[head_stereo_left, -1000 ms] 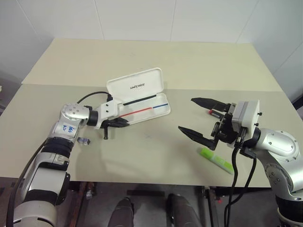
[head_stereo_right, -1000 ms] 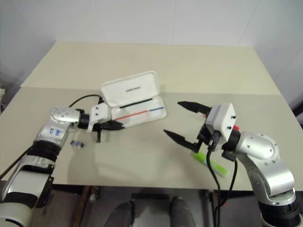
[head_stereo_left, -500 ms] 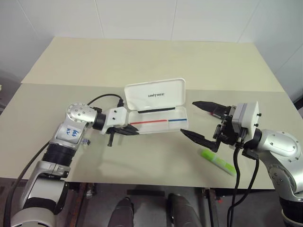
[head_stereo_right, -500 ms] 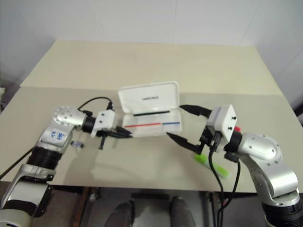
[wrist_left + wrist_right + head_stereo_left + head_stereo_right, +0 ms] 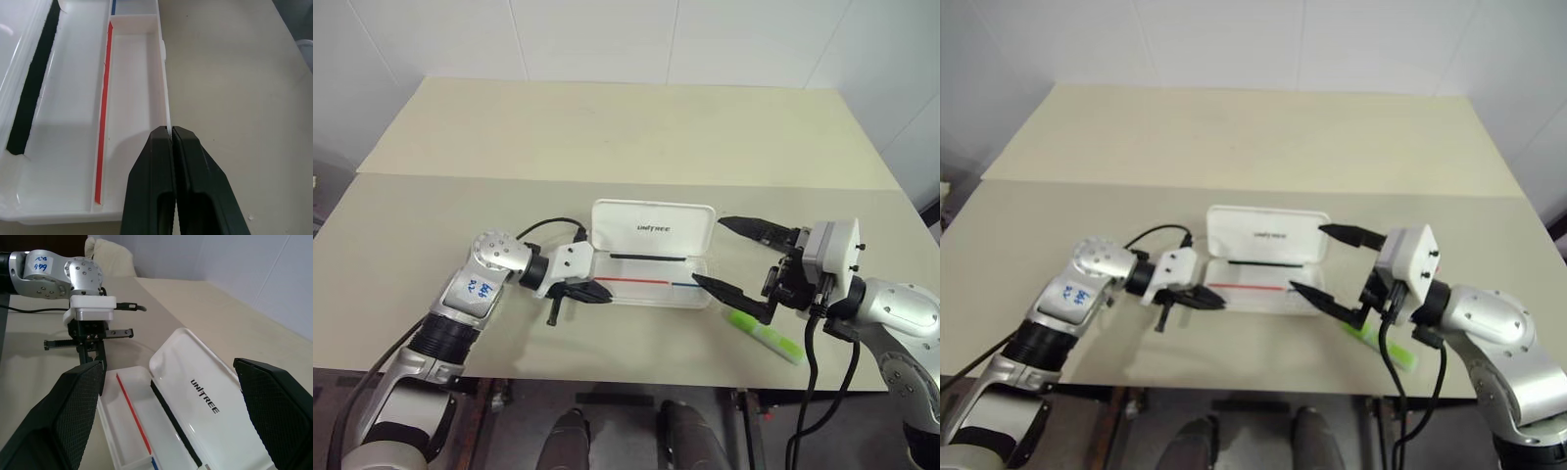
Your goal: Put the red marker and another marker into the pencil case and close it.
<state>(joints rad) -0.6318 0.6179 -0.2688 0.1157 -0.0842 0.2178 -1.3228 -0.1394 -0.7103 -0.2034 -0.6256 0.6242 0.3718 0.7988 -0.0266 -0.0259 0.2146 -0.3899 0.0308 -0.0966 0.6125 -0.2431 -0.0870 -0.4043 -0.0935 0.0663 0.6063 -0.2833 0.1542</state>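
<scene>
My left gripper (image 5: 605,295) sits left of centre in the left eye view, its two black fingers pressed together on the thin front wall of the pencil case (image 5: 651,257). The case lies open in the middle of the frame on the beige table (image 5: 607,127), lid standing up behind the tray with its printed word facing me.

My right gripper (image 5: 734,257) hovers at the right end of the case with its fingers spread wide apart and nothing between them. The green marker (image 5: 764,335) lies on the table at the lower right, just below that gripper. I cannot make out the red marker.

I judge the case to be light, stiff plastic that slides easily on the smooth table, so the thin wall is a fair place to pinch but a slippery one. The green marker looks chunky and rigid; its mid-barrel seems the best place to grasp.

The left wrist view shows my pinch on the wall edge (image 5: 167,128) and the red line along the empty tray floor, detail the head views lack. The right wrist view shows the lid's inner face and my left gripper from across the case.
</scene>
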